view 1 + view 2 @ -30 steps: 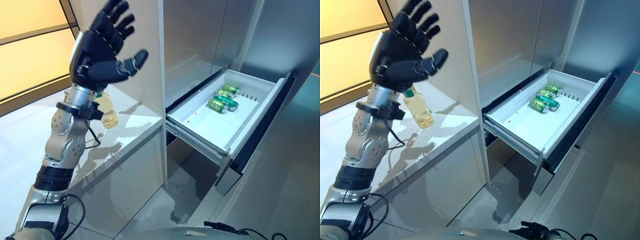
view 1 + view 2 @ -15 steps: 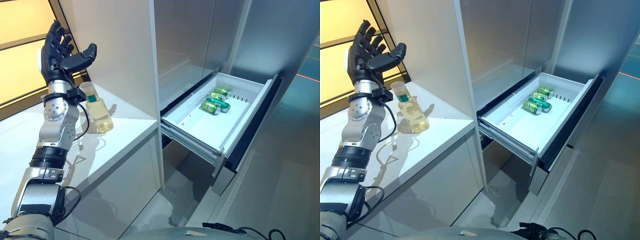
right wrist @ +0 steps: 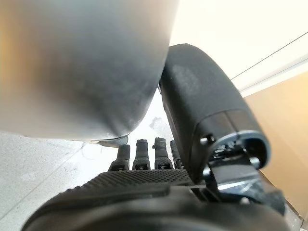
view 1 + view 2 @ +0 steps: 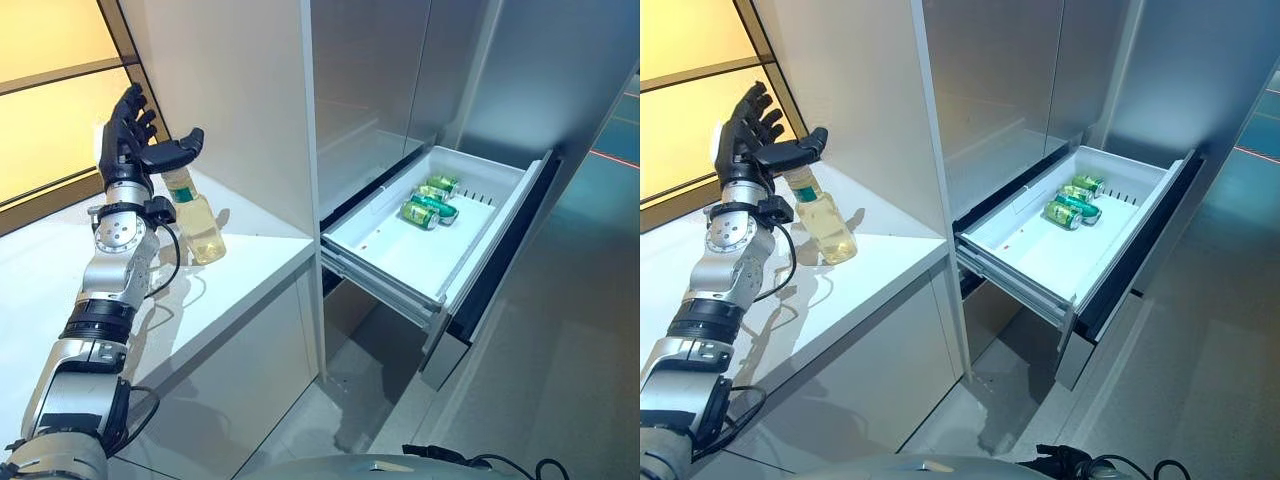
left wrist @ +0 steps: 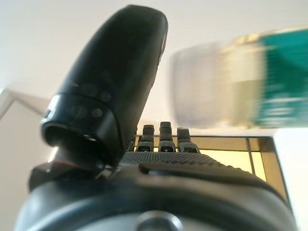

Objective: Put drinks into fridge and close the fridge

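While my left hand (image 4: 135, 150) hangs above the white counter (image 4: 240, 270) with its fingers (image 4: 128, 115) spread straight and its thumb reaching out over the cap, it holds nothing; the bottle (image 4: 195, 222) of pale yellow drink stands upright just under and beside that thumb, near the counter's back edge where it meets the tall white panel (image 4: 250, 110). From the head views I cannot tell whether the thumb touches the cap or clears it. My left wrist view shows the thumb large and the bottle's teal label close past it.

Right of the panel, the fridge drawer (image 4: 440, 230) stands pulled out, well apart from the bottle, with green cans (image 4: 428, 203) lying on their sides at its back end and most of its floor bare. My right hand (image 3: 159, 187) shows only in its own wrist view, fingers straight and relaxed, empty, down by the floor.

My worry is the approach: the bottle is tall and narrow, and a thumb or finger coming in too high at the cap could tip it over onto the counter or roll it toward the front edge. A grip closed on the neck alone could also let the smooth body swing or slip on the long carry across to the drawer.
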